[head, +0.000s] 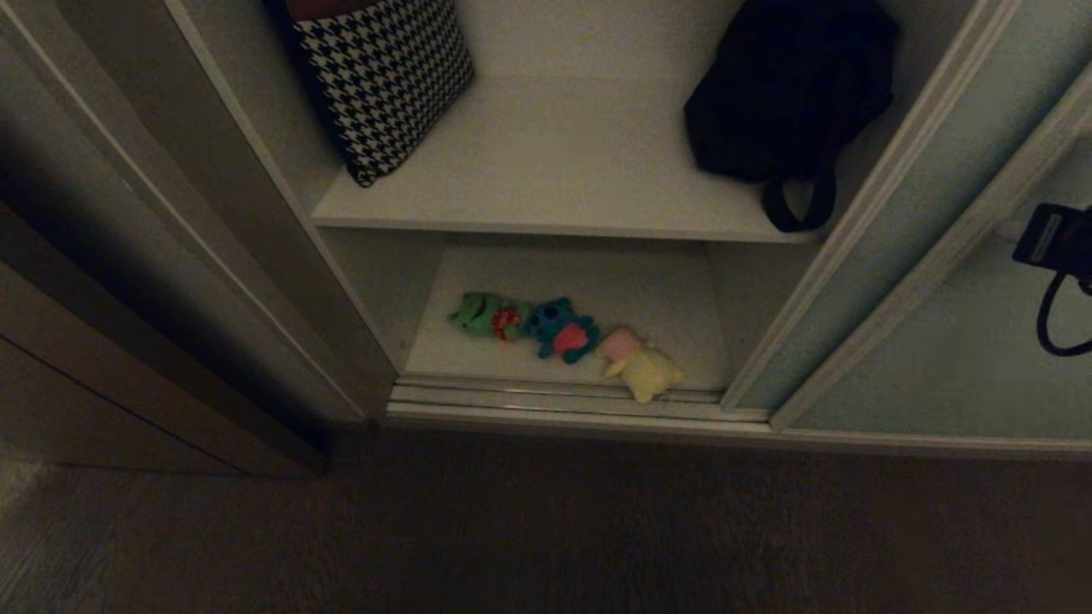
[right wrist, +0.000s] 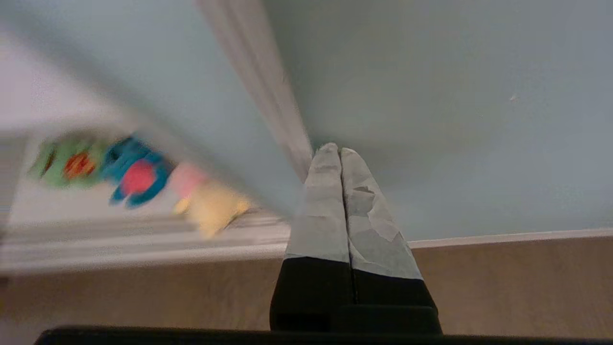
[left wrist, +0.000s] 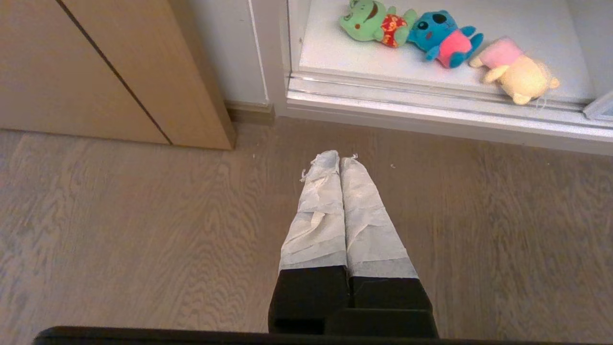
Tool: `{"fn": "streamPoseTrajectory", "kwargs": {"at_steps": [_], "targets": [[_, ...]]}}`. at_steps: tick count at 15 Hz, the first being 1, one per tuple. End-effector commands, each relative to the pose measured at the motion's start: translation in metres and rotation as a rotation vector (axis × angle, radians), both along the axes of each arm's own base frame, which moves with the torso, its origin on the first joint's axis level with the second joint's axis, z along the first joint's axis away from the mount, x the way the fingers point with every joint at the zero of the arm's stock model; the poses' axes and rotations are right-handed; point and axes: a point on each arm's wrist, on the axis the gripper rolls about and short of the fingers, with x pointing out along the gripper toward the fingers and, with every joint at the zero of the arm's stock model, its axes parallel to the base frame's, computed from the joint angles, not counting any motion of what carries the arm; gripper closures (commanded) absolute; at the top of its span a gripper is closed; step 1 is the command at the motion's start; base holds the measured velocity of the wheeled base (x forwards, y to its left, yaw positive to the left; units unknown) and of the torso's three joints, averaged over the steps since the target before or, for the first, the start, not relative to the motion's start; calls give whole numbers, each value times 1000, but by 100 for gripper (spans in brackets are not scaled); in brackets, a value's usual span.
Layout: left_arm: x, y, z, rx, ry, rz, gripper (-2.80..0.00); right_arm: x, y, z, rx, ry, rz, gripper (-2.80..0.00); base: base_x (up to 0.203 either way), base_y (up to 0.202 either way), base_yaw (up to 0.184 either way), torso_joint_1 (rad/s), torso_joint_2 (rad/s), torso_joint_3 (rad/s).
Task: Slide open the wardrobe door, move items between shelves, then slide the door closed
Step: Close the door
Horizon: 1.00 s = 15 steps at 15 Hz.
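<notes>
Only the head view shows the upper shelf [head: 563, 170] and black bag [head: 785, 85]; wrist views show the left gripper [left wrist: 339, 160] and right gripper [right wrist: 339, 152] pressed together (toys [left wrist: 445, 40] at the lower shelf's front edge).

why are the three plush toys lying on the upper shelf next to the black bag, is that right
Not quite. The three plush toys lie on the lower shelf, near its front edge. The black bag and a houndstooth item are on the upper shelf, as the head view shows.

Dim light falls on a wood-grain floor [left wrist: 119, 230]. A tan wooden cabinet [left wrist: 86, 67] stands left of the wardrobe. A dark skirting strip [left wrist: 249, 114] runs along its foot.
</notes>
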Motion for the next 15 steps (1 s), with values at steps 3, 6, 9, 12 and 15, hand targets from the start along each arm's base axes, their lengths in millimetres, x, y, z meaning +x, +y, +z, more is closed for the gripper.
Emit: {"fn": "streamPoseTrajectory", "kwargs": {"at_steps": [3, 6, 9, 12, 15], "targets": [[0, 0, 0, -1, 0, 1, 0, -14, 43, 5, -13, -12, 102, 0, 0, 0, 0, 0, 0, 0], [0, 0, 0, -1, 1, 1, 0, -28, 70, 10, -47, -33, 191, 0, 0, 0, 0, 0, 0, 0], [0, 0, 0, -1, 1, 1, 0, -38, 100, 15, -59, -52, 266, 0, 0, 0, 0, 0, 0, 0], [0, 0, 0, -1, 1, 1, 0, -46, 127, 13, -79, -55, 330, 0, 0, 0, 0, 0, 0, 0], [0, 0, 0, -1, 1, 1, 0, -69, 132, 11, -109, -87, 369, 0, 0, 0, 0, 0, 0, 0]]}}
